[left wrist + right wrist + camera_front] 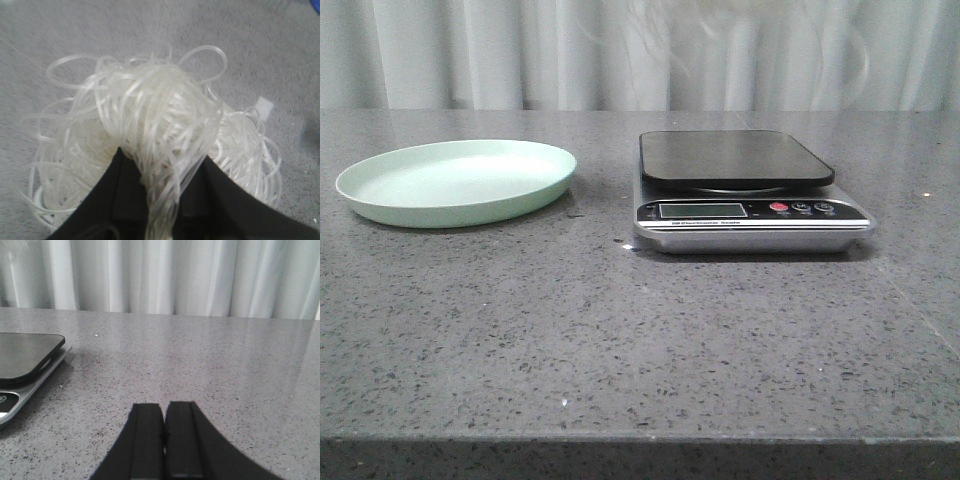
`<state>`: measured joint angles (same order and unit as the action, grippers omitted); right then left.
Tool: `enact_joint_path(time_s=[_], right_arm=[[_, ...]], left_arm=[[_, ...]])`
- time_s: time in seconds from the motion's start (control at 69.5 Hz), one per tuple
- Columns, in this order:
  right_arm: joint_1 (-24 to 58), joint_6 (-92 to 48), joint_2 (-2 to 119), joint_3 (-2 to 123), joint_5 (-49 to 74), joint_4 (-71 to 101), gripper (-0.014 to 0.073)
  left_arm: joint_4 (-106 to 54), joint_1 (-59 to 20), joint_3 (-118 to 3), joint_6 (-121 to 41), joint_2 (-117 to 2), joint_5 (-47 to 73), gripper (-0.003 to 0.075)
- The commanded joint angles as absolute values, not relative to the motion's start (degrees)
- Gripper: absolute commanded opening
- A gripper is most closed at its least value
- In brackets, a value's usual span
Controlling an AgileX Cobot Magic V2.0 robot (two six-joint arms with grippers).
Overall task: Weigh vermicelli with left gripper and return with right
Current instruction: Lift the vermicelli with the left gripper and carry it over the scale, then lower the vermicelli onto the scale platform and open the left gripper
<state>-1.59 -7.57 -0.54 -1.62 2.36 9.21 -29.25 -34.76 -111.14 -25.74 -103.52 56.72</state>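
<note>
Vermicelli point(150, 130) hangs pinched in the left fingers point(120, 200) above bare counter point(260, 50); right fingers point(182, 440) are closed, empty.

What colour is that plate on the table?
Pale mint green, plain; the plate shows best in the front view.

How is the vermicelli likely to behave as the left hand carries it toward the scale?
The vermicelli is probably springy rather than stiff: its thin strands curl into loose loops around the left hand. It looks light for its bulk, being a mostly airy tangle. Stray loops hanging outside the grip could snag or shed, so a few strands may drop before reaching the scale.
</note>
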Motion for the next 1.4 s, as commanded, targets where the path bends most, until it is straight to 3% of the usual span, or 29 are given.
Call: enact_joint_path(time_s=[0.0, 0.345, 0.791, 0.892, 1.194, 1.381], right_arm=[[-1.87, -7.90, -1.50, -1.15, -1.86, 9.33, 0.0151], [-1.87, -7.90, -1.50, -1.15, -1.86, 9.33, 0.0151], [-1.87, -7.90, -1.50, -1.15, -1.86, 9.33, 0.0151], [-1.87, -7.90, -1.50, -1.15, -1.86, 9.33, 0.0151], [-1.87, -7.90, -1.50, -1.15, -1.86, 9.33, 0.0151], [-1.87, -7.90, -1.50, -1.15, -1.86, 9.33, 0.0151]], left_arm=[[-31.66, -36.08, -113.25, -25.70, -103.51, 52.39, 0.0145], [-27.74, -36.28, -113.15, -25.59, -110.80, 52.62, 0.0145], [-24.37, -36.04, -113.15, -25.59, -111.80, 54.22, 0.0164], [-24.08, -35.66, -113.15, -25.59, -111.70, 55.20, 0.0218], [-24.06, -35.33, -113.15, -24.68, -110.08, 57.05, 0.0501], [-23.75, -34.34, -113.27, -23.62, -106.93, 57.05, 0.0535]])
